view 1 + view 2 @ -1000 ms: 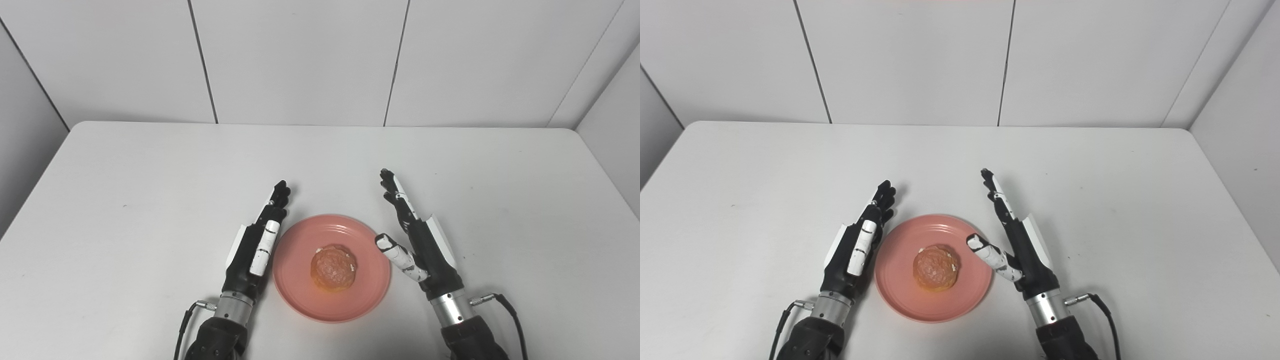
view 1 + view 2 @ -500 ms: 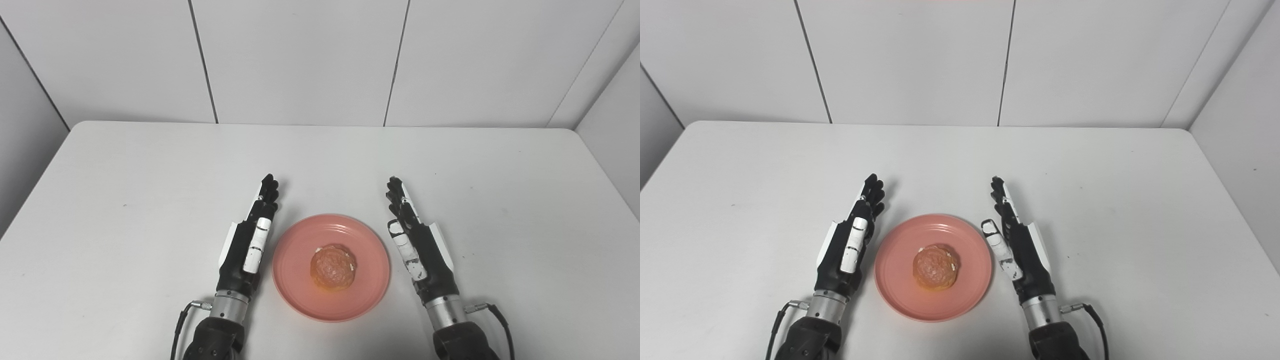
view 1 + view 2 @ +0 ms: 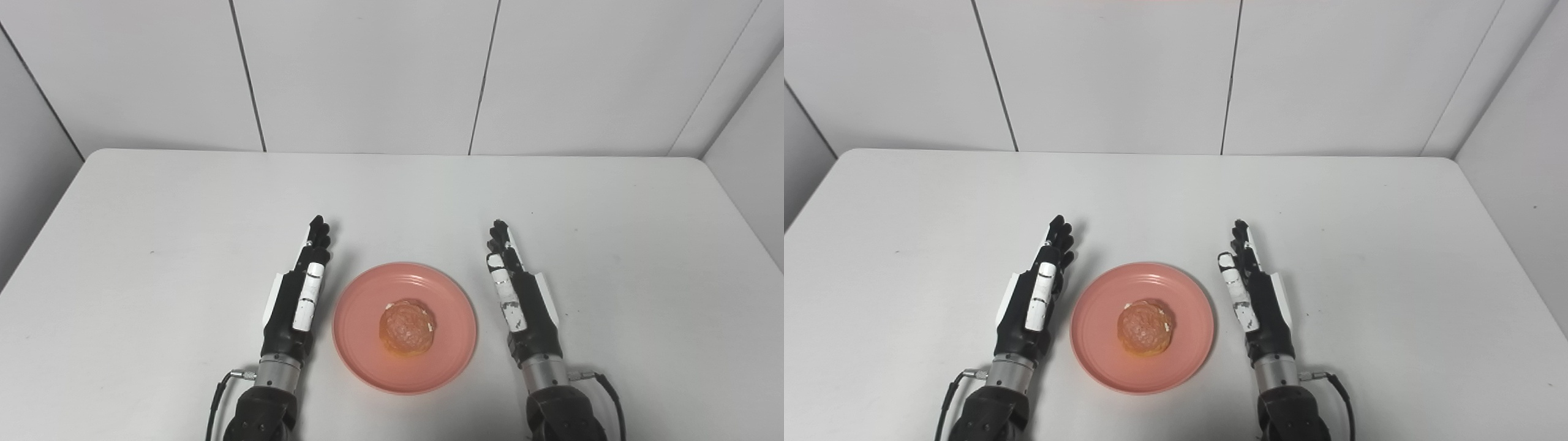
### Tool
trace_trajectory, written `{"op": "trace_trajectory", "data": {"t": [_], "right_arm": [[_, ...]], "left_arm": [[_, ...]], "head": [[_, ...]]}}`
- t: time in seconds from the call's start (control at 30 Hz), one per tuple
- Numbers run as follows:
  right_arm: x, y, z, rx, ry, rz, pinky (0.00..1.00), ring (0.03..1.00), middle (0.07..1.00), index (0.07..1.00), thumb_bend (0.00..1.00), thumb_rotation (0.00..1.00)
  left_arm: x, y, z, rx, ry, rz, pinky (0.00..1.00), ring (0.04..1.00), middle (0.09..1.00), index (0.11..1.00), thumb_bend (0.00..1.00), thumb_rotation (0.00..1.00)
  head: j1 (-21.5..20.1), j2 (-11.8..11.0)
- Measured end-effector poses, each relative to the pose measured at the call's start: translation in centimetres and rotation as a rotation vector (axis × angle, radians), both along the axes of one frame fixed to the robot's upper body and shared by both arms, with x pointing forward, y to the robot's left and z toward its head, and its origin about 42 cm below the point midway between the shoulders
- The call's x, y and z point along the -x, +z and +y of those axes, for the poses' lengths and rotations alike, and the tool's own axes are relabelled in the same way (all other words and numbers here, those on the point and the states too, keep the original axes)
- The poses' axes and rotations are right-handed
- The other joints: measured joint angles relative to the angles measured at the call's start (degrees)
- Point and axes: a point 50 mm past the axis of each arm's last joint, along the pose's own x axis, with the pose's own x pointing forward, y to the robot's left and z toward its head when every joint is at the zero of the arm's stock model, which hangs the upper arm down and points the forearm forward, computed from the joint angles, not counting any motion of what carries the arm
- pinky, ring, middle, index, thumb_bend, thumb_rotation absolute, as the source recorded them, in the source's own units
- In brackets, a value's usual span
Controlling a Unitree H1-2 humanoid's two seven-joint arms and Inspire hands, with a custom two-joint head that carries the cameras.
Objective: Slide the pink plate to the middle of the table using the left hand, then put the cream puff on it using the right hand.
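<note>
Although both hands are held on edge, palms facing inward, we find neither holding anything. We note the left hand with fingers straight and close together, pointing away from the robot, thumb laid along its inner edge. We record the right hand in the same narrow, extended pose, likewise empty. Between them sits the pink plate, just beside the left hand's inner edge and a little apart from the right hand's thumb side, touching neither. On its centre rests the cream puff. We see the puff as roughly round, with no clear long axis or heading; its browned, wrinkled top faces up. Both views agree; the right eye view merely shows more bare table beyond the right hand.
</note>
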Motion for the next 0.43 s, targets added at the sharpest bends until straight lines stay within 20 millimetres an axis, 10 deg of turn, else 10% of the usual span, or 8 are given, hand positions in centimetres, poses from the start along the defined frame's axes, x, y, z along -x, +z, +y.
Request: {"op": "trace_trajectory", "data": {"t": [0.43], "right_arm": [[-0.02, -0.01, 0.3, -0.065, -0.004, 0.038, 1.0, 1.0, 1.0, 1.0, 0.6, 0.96]], "left_arm": [[0.16, -0.11, -0.03, 0.016, 0.009, 0.048, 1.0, 1.0, 1.0, 1.0, 0.69, 1.0]], "head": [[0.35, 0.09]]}}
